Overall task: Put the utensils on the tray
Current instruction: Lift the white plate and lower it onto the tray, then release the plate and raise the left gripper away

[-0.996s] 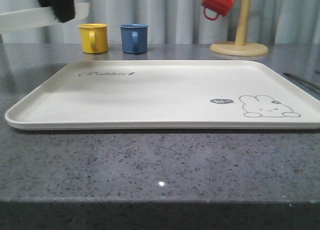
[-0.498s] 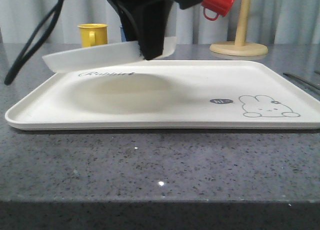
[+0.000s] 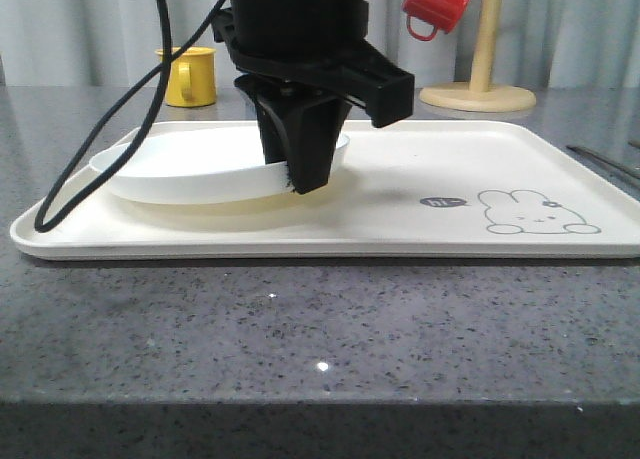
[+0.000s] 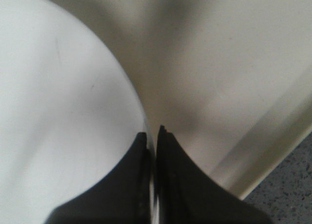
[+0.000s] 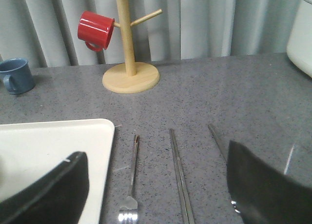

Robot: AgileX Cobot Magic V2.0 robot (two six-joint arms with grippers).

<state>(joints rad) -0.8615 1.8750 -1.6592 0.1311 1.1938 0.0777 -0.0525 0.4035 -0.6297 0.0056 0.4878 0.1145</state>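
A round white plate [image 3: 190,169] hangs tilted low over the left half of the cream tray [image 3: 480,159], and I cannot tell whether its underside touches. My left gripper [image 3: 297,184] is shut on the plate's right rim. In the left wrist view the left gripper [image 4: 152,136] pinches the plate's [image 4: 58,112] thin edge above the tray [image 4: 219,77]. My right gripper [image 5: 157,155] stands open over the grey counter to the right of the tray [image 5: 48,141]. Below it lie the fork [image 5: 132,175], the chopsticks [image 5: 178,175] and a spoon handle [image 5: 217,138], partly hidden by a finger.
A yellow mug [image 3: 190,74] stands behind the tray. A wooden mug stand [image 3: 485,69] with a red mug [image 3: 440,9] sits at the back right. A blue mug [image 5: 15,75] and a white appliance [image 5: 300,33] show in the right wrist view. The chopsticks' ends [image 3: 600,162] lie right of the tray.
The left arm has carried the plate from the back left, forward and down, until it sits low over the tray's left half. The tray has not moved.
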